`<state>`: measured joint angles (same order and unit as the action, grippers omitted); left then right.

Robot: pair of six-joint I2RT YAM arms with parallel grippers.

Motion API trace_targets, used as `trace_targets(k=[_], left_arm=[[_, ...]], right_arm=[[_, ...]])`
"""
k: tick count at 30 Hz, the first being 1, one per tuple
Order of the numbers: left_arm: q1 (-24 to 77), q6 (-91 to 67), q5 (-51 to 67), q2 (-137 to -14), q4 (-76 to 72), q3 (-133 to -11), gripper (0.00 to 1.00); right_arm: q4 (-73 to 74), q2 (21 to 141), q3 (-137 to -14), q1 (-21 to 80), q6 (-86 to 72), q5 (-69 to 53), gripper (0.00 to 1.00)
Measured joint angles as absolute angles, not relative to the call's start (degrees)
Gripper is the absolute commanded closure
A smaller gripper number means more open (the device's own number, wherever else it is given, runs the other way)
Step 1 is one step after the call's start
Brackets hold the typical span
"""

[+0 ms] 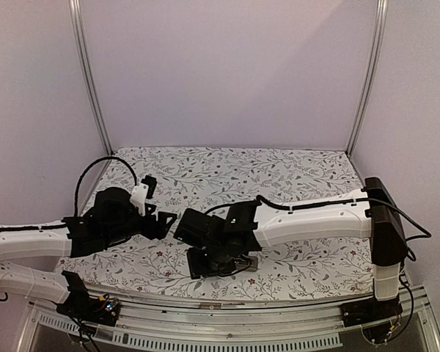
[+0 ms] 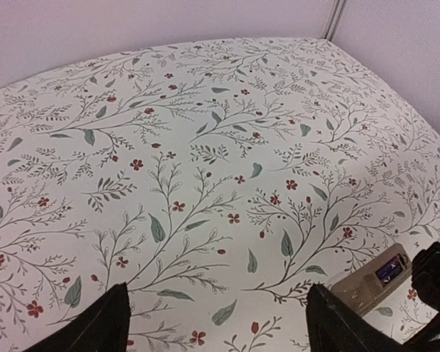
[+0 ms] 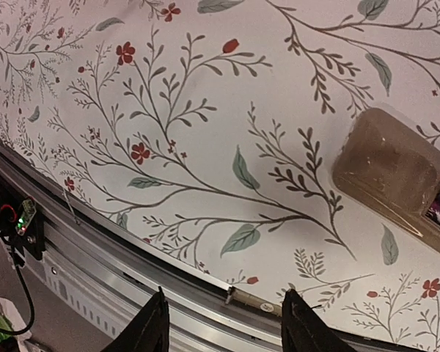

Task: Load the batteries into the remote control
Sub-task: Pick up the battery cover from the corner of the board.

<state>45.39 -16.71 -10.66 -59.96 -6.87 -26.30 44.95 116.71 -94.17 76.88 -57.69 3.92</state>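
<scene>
Floral bench [image 1: 279, 169] between pale walls [image 1: 220, 73]; both arms bend inward, low; left tool [image 2: 218, 302] and right tool [image 3: 224, 297] released, empty.

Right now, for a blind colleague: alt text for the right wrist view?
The remote control lies on the floral tablecloth at the right edge, partly cut off. The right hand is open and empty above the table's metal rail.

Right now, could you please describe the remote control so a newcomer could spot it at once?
Look at the flower-print table cover, near its front edge. There lies the remote control, a tan-grey slab with a dark-blue window, the only plain shape on the pattern.
</scene>
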Motion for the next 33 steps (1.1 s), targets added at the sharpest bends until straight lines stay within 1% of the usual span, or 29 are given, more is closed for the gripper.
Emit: trace_targets(k=[4, 10, 15, 27, 33], left_arm=[[48.2, -20.6, -15.1, -59.1, -6.2, -25.1, 0.16], [52.5, -24.1, -21.3, -51.1, -5.2, -23.9, 0.15], [53.4, -24.7, -24.3, -46.5, -5.3, -22.8, 0.15], [54.4, -24.7, -23.4, -47.7, -5.8, -22.7, 0.15], [54.5, -24.7, -22.9, -47.6, -6.6, -22.7, 0.15]], right_arm=[[45.9, 124.5, -104.0, 77.9, -60.3, 2.7, 0.56], [50.0, 130.5, -105.8, 81.3, -65.6, 2.6, 0.59], [53.1, 131.7, -106.7, 84.1, -69.4, 2.6, 0.65], [54.5, 132.9, -108.8, 85.5, -74.4, 2.4, 0.66], [55.1, 134.0, -110.3, 85.2, -74.9, 2.9, 0.71]])
